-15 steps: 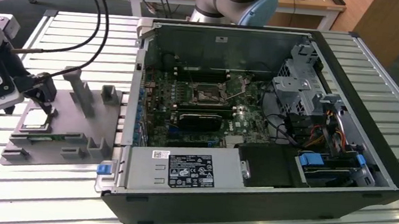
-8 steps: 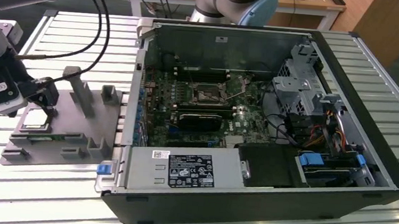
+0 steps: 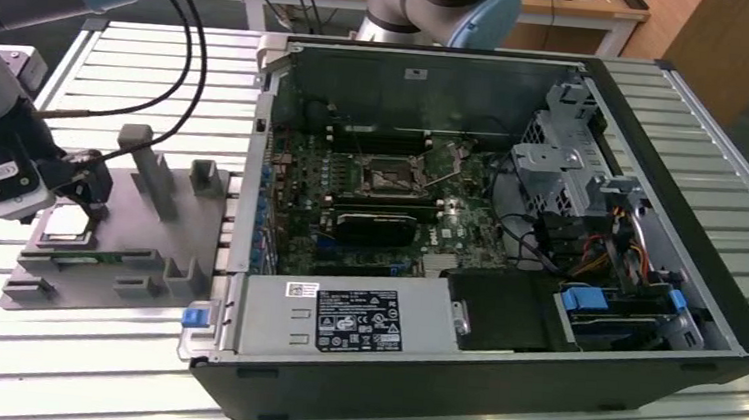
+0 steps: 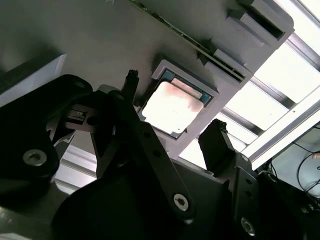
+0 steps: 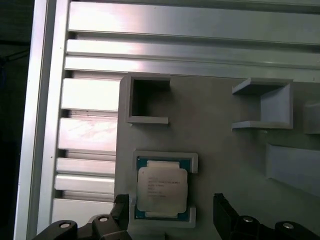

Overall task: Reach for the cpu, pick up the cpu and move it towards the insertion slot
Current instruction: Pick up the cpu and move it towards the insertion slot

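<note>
The gripper (image 5: 170, 200) is open over the cpu (image 5: 162, 189), which lies in its grey holder.

In both wrist views the two black fingers (image 5: 223, 212) stand wide apart, one on each side of the shiny square cpu, and they hold nothing. The cpu lies flat in a small frame on the grey holder plate (image 5: 220, 150), close to the plate's edge beside the metal slats. It is hard to see if a finger touches the frame, but neither one seems to touch the cpu. In the exterior view the plate rests on the slatted metal surface (image 3: 701, 145), near that surface's edge at the exterior view's left. Beside the plate stands the open computer case (image 3: 469, 378). The insertion slot (image 3: 387, 176) sits on the green board inside the case, well apart from the cpu.
</note>
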Available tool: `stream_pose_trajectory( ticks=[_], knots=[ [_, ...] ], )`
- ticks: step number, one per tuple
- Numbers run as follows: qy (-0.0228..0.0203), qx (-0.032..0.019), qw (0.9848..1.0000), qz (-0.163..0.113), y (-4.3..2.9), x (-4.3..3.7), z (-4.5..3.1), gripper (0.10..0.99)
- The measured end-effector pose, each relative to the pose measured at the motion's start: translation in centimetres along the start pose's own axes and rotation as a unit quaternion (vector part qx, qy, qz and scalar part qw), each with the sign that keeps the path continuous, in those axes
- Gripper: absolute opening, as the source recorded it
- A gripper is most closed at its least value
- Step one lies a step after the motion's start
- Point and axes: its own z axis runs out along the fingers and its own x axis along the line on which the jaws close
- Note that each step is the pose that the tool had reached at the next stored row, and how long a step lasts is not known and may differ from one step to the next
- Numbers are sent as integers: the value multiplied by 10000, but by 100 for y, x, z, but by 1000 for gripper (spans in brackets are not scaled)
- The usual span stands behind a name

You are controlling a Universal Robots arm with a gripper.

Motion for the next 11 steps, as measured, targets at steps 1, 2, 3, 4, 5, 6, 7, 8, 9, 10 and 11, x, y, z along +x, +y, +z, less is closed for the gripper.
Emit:
stream_pose_trajectory(
  ticks=[1,2,3,4,5,6,7,8,9,10,11],
  knots=[
    [-1,0,10000,22,5,3,3,761],
    [-1,0,10000,44,7,5,6,761],
    [-3,-1,10000,71,9,6,12,761],
    [-6,-2,9999,107,12,8,19,761],
    [-8,-2,9999,145,14,9,26,761],
    [-9,-3,9998,175,17,10,35,761],
    [-9,-3,9998,190,17,11,44,761],
    [-10,-3,9998,195,18,11,57,761],
    [-9,-2,9998,197,19,18,67,761],
    [-9,-2,9998,197,18,23,77,761],
    [-10,-3,9998,197,19,25,86,761]
  ],
)
